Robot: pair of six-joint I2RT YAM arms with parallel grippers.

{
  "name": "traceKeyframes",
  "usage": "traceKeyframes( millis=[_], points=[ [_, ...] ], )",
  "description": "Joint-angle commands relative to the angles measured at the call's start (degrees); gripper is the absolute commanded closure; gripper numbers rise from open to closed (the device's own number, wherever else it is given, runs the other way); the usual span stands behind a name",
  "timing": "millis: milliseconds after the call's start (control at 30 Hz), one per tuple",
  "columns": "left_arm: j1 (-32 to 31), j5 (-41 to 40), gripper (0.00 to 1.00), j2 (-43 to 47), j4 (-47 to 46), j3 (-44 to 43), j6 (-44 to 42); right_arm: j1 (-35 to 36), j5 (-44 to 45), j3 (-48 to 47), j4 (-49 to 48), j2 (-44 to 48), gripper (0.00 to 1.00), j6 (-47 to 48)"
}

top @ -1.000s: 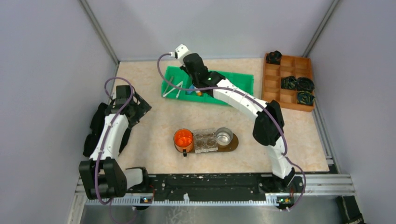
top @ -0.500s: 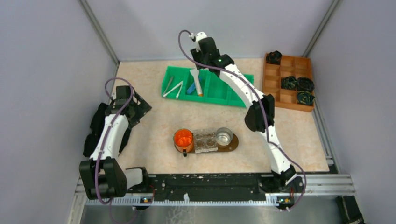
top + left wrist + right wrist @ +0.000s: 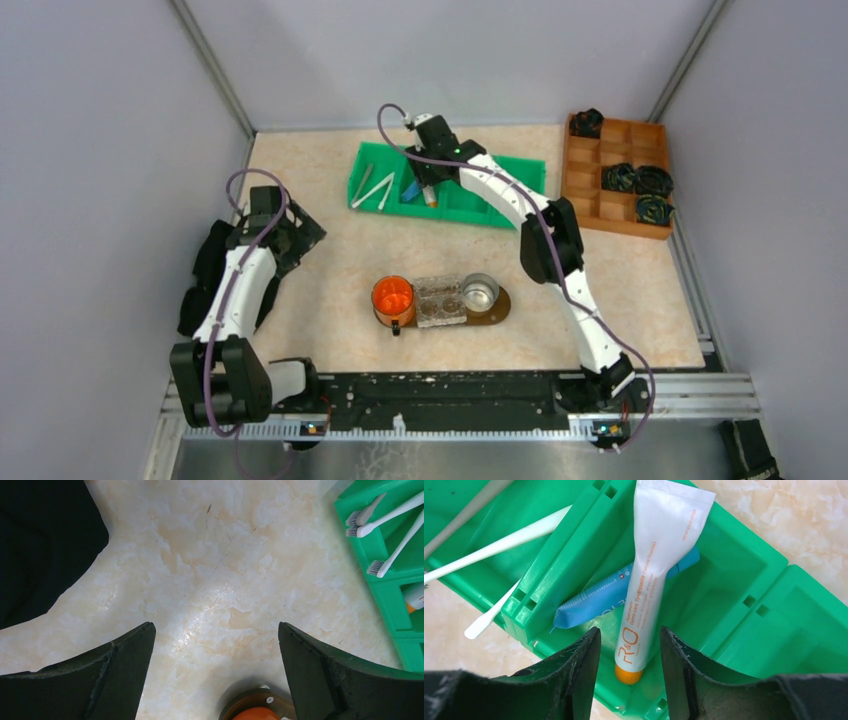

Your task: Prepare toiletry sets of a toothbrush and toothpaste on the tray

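In the top view, a flat dark brown wooden tray [image 3: 500, 308] is seen at the middle of the beige marbled worktop [image 3: 320, 270], loaded with an orange cup [image 3: 393, 297], a clear plastic container [image 3: 438, 300] and a metal cup [image 3: 480, 293]. The right pincer [image 3: 425, 178] is held over a green compartmented plastic bin [image 3: 455, 208], well apart from the tray. The left pincer [image 3: 295, 232] is parked near the left wall.

In the left wrist view, the left pincer [image 3: 215, 625] is spread wide over bare worktop and grasps nothing.

In the right wrist view, a soft white squeeze tube with an orange cap [image 3: 646, 595] is laid slanted in a bin compartment, across a blue squeeze tube [image 3: 594, 600]. The right pincer [image 3: 630, 630] is released: its fingers [image 3: 584, 665] flank the cap end, with a gap on each side. Slim white toothbrushes [image 3: 499, 542] are lodged in the neighbouring compartment.
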State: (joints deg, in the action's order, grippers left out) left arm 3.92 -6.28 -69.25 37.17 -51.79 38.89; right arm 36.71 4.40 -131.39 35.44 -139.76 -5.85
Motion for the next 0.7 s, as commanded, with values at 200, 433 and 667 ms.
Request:
traceKeyframes(
  millis=[200, 433, 667],
  points=[
    [0.37, 1.08, 0.01, 0.9, -0.87, 1.25, -0.85, 0.59, 5.9, -2.92, -1.63, 1.24, 0.51, -2.66],
    [0.38, 2.33, 0.01, 1.46, -1.13, 1.64, -0.9, 0.82, 6.59, -2.73, -4.48, -0.22, 0.51, -4.02],
    [0.33, 3.53, 0.01, 2.19, -1.6, 2.94, -1.08, 1.9, 5.38, -0.13, -9.23, 0.4, 0.51, -4.08]
  ],
)
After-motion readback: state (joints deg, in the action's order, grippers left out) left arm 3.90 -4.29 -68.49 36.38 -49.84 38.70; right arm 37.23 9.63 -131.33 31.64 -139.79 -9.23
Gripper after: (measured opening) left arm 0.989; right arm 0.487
